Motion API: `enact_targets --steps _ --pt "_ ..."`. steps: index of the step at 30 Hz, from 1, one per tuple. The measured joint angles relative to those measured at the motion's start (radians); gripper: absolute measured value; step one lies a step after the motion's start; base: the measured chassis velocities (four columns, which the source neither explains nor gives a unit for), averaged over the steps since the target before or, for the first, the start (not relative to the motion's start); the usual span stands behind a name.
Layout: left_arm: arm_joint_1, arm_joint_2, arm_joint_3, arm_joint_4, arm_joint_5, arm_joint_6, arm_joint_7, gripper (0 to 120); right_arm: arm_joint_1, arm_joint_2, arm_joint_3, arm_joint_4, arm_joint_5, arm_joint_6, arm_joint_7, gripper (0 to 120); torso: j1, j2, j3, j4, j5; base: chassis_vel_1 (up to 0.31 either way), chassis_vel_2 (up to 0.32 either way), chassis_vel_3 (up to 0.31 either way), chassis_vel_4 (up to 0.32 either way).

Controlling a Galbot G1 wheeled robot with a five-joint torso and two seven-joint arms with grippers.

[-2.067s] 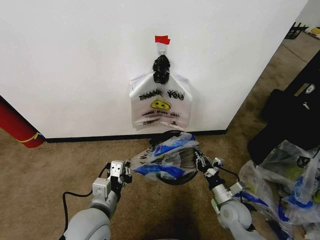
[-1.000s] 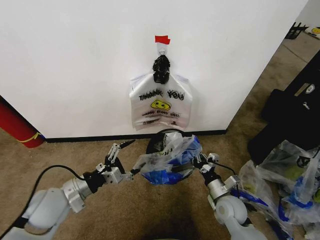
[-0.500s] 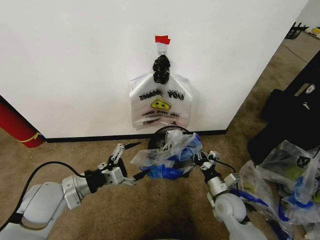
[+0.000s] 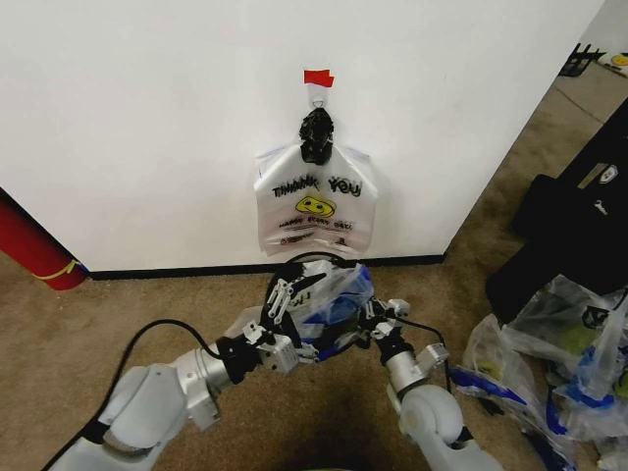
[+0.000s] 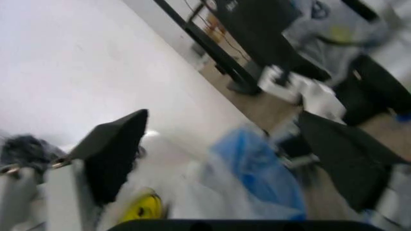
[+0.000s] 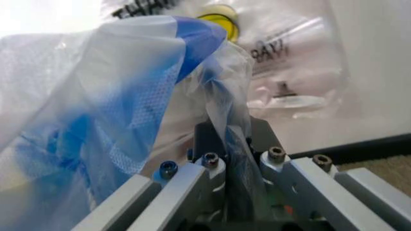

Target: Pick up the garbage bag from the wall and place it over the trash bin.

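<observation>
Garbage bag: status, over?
Right end effector shut on the bag. Left end effector open at the bag's left side. Bag bunched over the bin, not spread. Nothing blocking.

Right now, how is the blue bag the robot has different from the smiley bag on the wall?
The garbage bag has blue patches and is crumpled low over the trash bin; the THANK YOU bag has black letters, a yellow smiley, and hangs flat from a hook. The right hand pinches the garbage bag; no hand touches the THANK YOU bag. Both are thin whitish plastic.
</observation>
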Motion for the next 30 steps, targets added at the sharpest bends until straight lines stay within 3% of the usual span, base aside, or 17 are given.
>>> enact_targets --steps 9,12,21,25,30 --pt "-0.019 -0.003 0.001 0.065 0.088 -0.013 0.026 52 0.01 -0.002 -0.022 0.024 -0.029 -0.002 0.005 0 0.0 0.0 0.0 0.0 0.0 0.0 0.0 0.0 0.0" --pt "-0.021 -0.003 0.0 0.072 0.101 -0.011 0.025 47 0.008 -0.003 -0.023 0.028 -0.029 -0.002 0.005 0 0.0 0.0 0.0 0.0 0.0 0.0 0.0 0.0 0.0" --pt "-0.026 -0.005 -0.006 0.08 0.163 0.021 -0.011 10 -0.005 -0.01 -0.021 0.056 -0.021 -0.002 -0.001 0 0.0 0.0 0.0 -0.0001 0.0 0.0 0.0 0.0 0.0" --pt "-0.023 -0.004 -0.011 0.072 0.162 0.041 -0.03 0 -0.007 -0.01 -0.021 0.061 -0.02 -0.002 -0.005 0 0.0 0.0 0.0 -0.0001 0.0 0.0 0.0 0.0 0.0" --pt "-0.009 0.006 -0.019 0.039 0.089 0.08 -0.05 0 -0.009 -0.009 -0.018 0.06 -0.022 0.001 -0.011 0 0.0 0.0 0.0 -0.0001 0.0001 0.0 0.0 0.0 0.0"
